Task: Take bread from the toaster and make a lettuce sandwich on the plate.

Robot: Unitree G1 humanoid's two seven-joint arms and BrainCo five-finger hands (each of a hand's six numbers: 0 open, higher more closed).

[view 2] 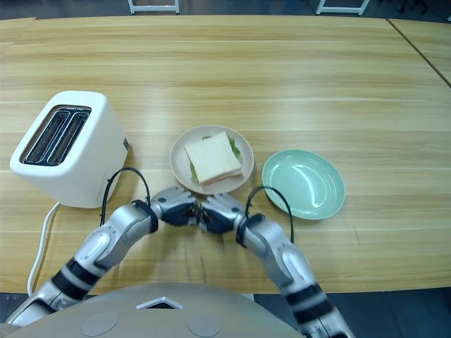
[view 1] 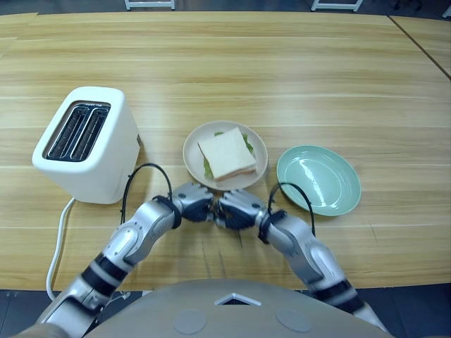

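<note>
**Left hand [view 1: 192, 201] and right hand [view 1: 239, 208] curled shut and empty beside the plated sandwich**

Left eye view: the 2 hands sit knuckle to knuckle near the tabletop's near edge, about midway along it. Their fingers are folded inward and I see nothing held in either. Just beyond them, toward the far edge, lies the plate [view 1: 191, 150], with its near rim just beside the fingers; I cannot tell whether they touch it. On the plate rests the sandwich [view 1: 227, 153], with a bread slice on top and lettuce [view 1: 248, 143] peeking out at its sides. The sandwich is close to square, so it has no real long axis. It sits slightly turned, with 1 corner pointing toward the hands. Both hands are about equally near, the right one more squarely in line with that corner. Nothing stands between the hands and the sandwich.

Right eye view: the toaster [view 2: 67, 151] stands toward the tabletop's left edge, well apart from the plate. Its 2 slots look dark and empty, and its cord [view 2: 39, 239] runs off the near edge. A green dish [view 2: 303, 184] sits just to the right of the plate and holds nothing. Judged from this, the sandwich looks assembled, and any further reach goes straight forward over the near rim.
</note>
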